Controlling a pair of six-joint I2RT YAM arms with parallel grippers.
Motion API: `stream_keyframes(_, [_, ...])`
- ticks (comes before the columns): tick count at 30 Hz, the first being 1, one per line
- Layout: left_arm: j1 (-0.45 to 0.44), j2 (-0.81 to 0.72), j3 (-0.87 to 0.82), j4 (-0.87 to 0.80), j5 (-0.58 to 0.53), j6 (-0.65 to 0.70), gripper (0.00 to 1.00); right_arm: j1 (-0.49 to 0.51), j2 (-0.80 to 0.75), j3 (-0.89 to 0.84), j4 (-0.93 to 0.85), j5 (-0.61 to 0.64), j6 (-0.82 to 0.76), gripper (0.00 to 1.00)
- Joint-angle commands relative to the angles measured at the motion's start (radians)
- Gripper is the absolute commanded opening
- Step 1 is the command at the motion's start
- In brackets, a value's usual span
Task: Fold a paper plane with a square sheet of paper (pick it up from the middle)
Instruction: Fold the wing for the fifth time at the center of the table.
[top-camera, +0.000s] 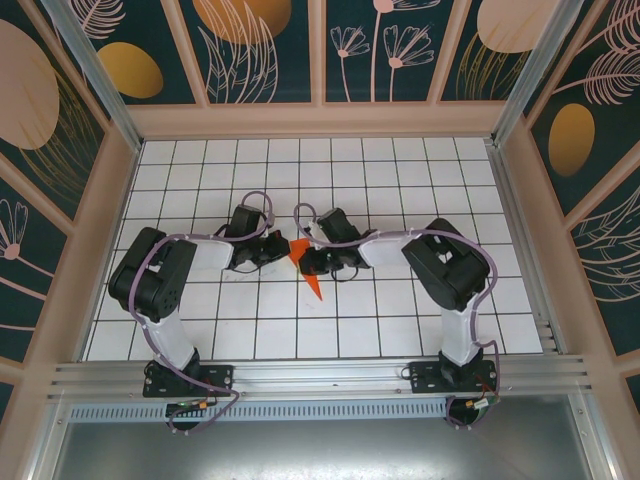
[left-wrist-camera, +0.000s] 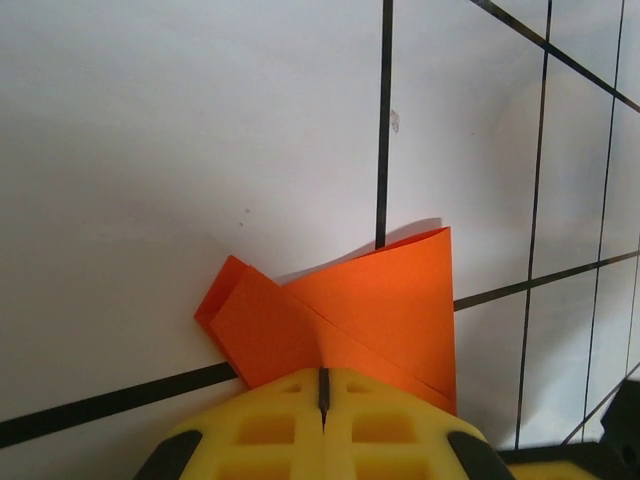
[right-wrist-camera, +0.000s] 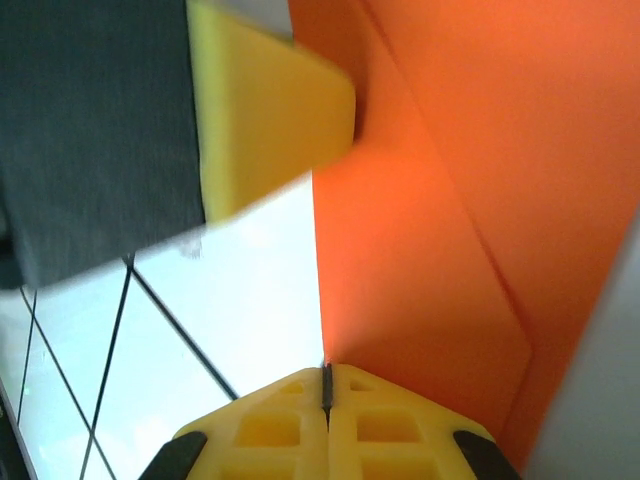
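— Where is the paper plane (top-camera: 313, 285)?

— In the middle of the white tiled table (top-camera: 420, 190), between the two arms. From above it shows as an orange-red piece whose narrow tip points toward the near edge, where the bases are bolted.

— What has hold of it?

— Both arms. The left gripper (top-camera: 283, 250) reaches in from the left and the right gripper (top-camera: 312, 262) from the right. They meet at the paper's far end, just beside each other.

— How do the left jaws stand?

— Clenched. In the left wrist view the yellow fingers (left-wrist-camera: 260, 430) are pressed together with only a dark seam between them. A crease of the folded paper runs straight into that seam, so they are pinching the paper. The layers overlap there: a broad flap on the right, and a smaller folded corner sticking out to the left.

— And the right?

— Clenched on the paper too. In the right wrist view its fingers (right-wrist-camera: 400, 420) are closed, and the paper's long straight edge comes down into the seam (the picture is somewhat blurred this close). A yellow finger of the left gripper sits against the paper near the top.

— Does the plane rest on the table?

— I cannot tell. The left wrist view shows a thin shadow on the tile along its upper edge, so that edge at least stands off the surface
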Motion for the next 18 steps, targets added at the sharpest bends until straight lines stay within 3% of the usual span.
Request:
stream_keyframes(1, [-0.003,0.093,-0.009,-0.104,-0.2,-0.02,0.0,0.024,-0.058,-0.087,-0.082,-0.055,-0.045,0.0])
stream_keyframes(10, [-0.003,0.1,-0.001,-0.103,-0.211,-0.042,0.0,0.063,-0.178,-0.26,-0.086,-0.074,-0.04,0.0])
stream_keyframes(18, [-0.003,0.077,0.014,-0.081,-0.175,-0.038,0.0,0.062,-0.278,-0.352,-0.061,-0.007,-0.005,0.0])
